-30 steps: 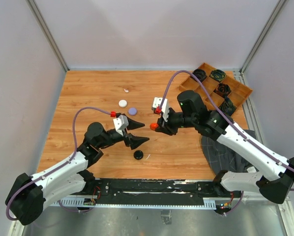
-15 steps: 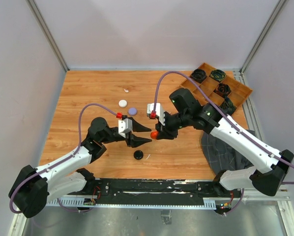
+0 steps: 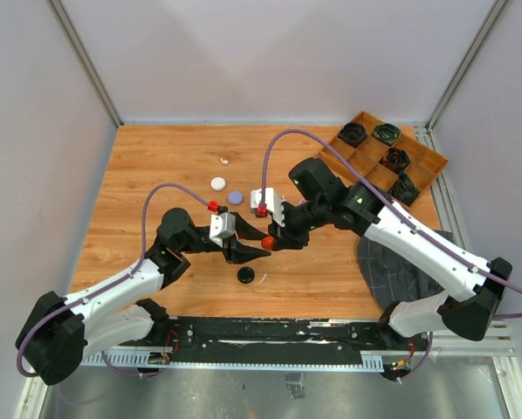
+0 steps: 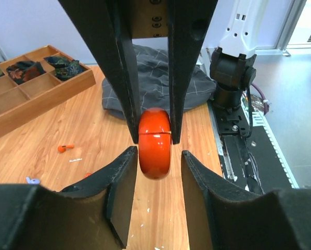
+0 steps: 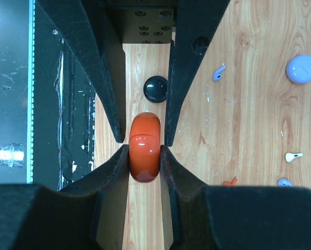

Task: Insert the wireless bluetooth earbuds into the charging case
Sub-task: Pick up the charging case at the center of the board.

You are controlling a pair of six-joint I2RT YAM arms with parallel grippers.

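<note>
One orange case point(image 4: 154, 141): right gripper point(image 5: 145, 150) tight, left gripper point(image 4: 157, 154) ajar

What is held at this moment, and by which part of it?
The right gripper pinches the red-orange charging case by its broad faces; the left gripper only flanks it.

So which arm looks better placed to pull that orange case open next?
Left, probably. The right gripper is clamped on the red-orange charging case, holding it up, so it is busy. The left gripper stands open, straddling the case's free half with small gaps either side, ready to close on it.
</note>
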